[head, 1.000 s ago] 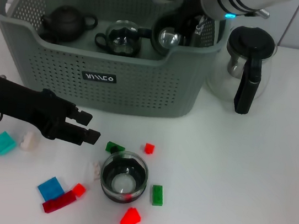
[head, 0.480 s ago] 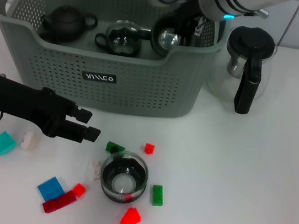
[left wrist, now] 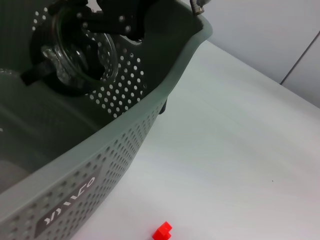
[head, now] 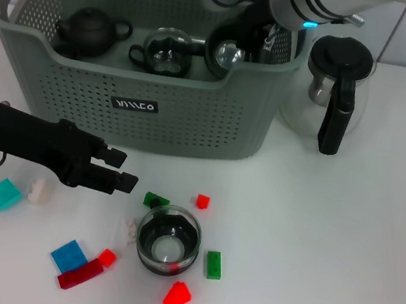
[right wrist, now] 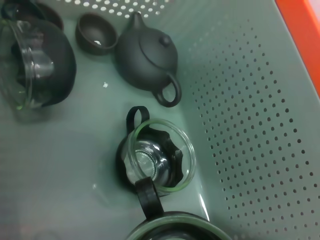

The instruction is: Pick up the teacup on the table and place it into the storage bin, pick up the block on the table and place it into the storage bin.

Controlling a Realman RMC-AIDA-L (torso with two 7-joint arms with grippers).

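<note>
I appear to be working in a test lab, not a home: a bare white worktop (head: 340,254) against plain white wall panels, with scattered plastic blocks (head: 177,297) and tea ware staged in a grey storage bin (head: 193,113).

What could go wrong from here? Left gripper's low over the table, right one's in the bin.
1. The left gripper is open among loose blocks; reaching the teacup it may shove the green block touching the cup's rim.
2. The right gripper works inside the storage bin near a glass cup and dark teapot; it could knock them.
</note>
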